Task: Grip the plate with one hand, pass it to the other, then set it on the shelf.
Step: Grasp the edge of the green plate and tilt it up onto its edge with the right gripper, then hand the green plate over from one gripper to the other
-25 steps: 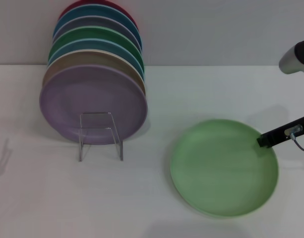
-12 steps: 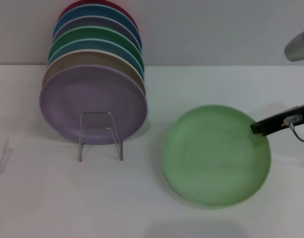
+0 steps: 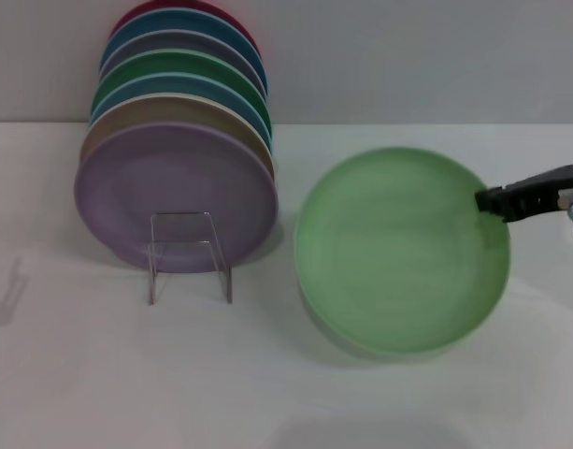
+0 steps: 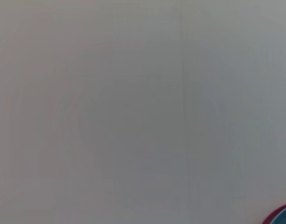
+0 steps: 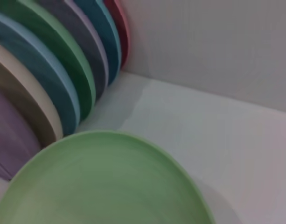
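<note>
The pale mint-green plate [image 3: 398, 253] hangs tilted above the white table, right of the rack. My right gripper [image 3: 496, 200], slim and black with a small grey cable, is shut on its right rim. The plate also fills the near part of the right wrist view [image 5: 101, 182]. The thin wire shelf [image 3: 188, 253] stands at the left with a row of upright plates in it, and its rectangular front loop shows before the lavender plate [image 3: 174, 196]. My left gripper is out of view; its wrist view shows a blank wall and, in the lower right corner, a bit of the red and blue plates.
Behind the lavender plate stand several more upright plates: tan, blue, darker green [image 3: 179, 70], grey, blue and red. They also show in the right wrist view [image 5: 63, 74]. A grey wall runs along the table's far edge.
My right gripper has lifted the mint-green plate off the table and carried it up and a little left. The plate now tilts more toward the camera. The right arm's upper part has left the view.
</note>
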`<state>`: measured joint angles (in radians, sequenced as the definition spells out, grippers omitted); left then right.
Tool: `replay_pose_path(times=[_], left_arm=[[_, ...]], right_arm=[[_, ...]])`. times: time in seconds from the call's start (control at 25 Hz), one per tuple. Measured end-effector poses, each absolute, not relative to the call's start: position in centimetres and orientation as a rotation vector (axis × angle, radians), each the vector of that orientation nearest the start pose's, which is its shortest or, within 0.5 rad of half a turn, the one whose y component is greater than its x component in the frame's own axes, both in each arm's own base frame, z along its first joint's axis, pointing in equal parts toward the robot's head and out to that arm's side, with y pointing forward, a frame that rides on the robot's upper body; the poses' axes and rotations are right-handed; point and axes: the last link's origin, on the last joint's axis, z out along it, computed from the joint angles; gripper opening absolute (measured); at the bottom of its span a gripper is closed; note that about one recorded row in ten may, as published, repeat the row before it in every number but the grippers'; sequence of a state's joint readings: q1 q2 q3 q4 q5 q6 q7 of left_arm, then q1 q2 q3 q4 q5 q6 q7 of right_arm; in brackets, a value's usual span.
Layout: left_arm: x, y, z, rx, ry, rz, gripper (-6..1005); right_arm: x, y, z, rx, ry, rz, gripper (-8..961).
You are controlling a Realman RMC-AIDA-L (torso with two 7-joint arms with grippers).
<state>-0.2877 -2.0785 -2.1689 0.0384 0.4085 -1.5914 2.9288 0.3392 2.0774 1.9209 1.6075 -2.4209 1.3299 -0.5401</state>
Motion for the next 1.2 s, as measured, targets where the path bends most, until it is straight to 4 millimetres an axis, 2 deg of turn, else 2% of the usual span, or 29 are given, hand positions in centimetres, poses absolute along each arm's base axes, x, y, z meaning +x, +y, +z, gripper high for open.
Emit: replay_pose_path(times=[0.12,0.2,0.36,0.4,0.52,0.6,0.68,0.76,0.8,0.88,0.96,1.0,1.04,1.2], left_arm=[[-35.9,24.8,3.2,-1.414,-0.382,-0.799,803],[-35.1,25.1,3.2,-1.453,-0.371,-0.865,803],[-34.0,25.8,3.6,-1.503,-0.334,-0.950,802],[-33.1,26.4,3.9,-1.537,-0.295,-0.993,802],[-32.4,27.3,4.2,-1.567,-0.268,-1.013,800],[-31.5,28.5,4.6,-1.591,-0.233,-1.012,799],[-30.6,30.1,4.8,-1.629,-0.220,-0.971,798],[-29.3,31.9,5.0,-1.674,-0.216,-0.908,796],[-27.8,33.4,5.3,-1.694,-0.227,-0.836,796],[-27.0,33.9,5.5,-1.698,-0.229,-0.814,794],[-25.1,35.0,5.7,-1.711,-0.248,-0.744,793],[-22.8,35.5,6.0,-1.725,-0.228,-0.717,793],[-22.8,35.5,6.0,-1.725,-0.228,-0.717,792],[-18.8,35.8,6.3,-1.748,-0.198,-0.614,789]], right_arm=[[19.6,34.6,7.5,-2.282,0.957,0.132,18],[19.3,33.5,9.1,-2.242,0.823,0.281,18],[19.8,32.4,10.2,-2.187,0.699,0.419,18],[20.2,32.0,10.4,-2.173,0.670,0.458,18],[21.1,31.4,10.5,-2.152,0.632,0.546,18],[22.3,31.4,10.5,-2.134,0.639,0.573,18],[22.7,31.5,10.6,-2.129,0.638,0.569,18],[23.2,31.5,10.6,-2.121,0.638,0.561,18],[23.4,31.6,10.5,-2.117,0.635,0.565,18],[23.5,31.6,10.5,-2.117,0.633,0.572,18],[23.5,31.6,10.5,-2.116,0.630,0.579,18],[23.5,31.6,10.5,-2.114,0.629,0.580,18],[23.5,31.6,10.5,-2.114,0.629,0.580,18],[23.5,31.6,10.6,-2.112,0.627,0.580,18]])
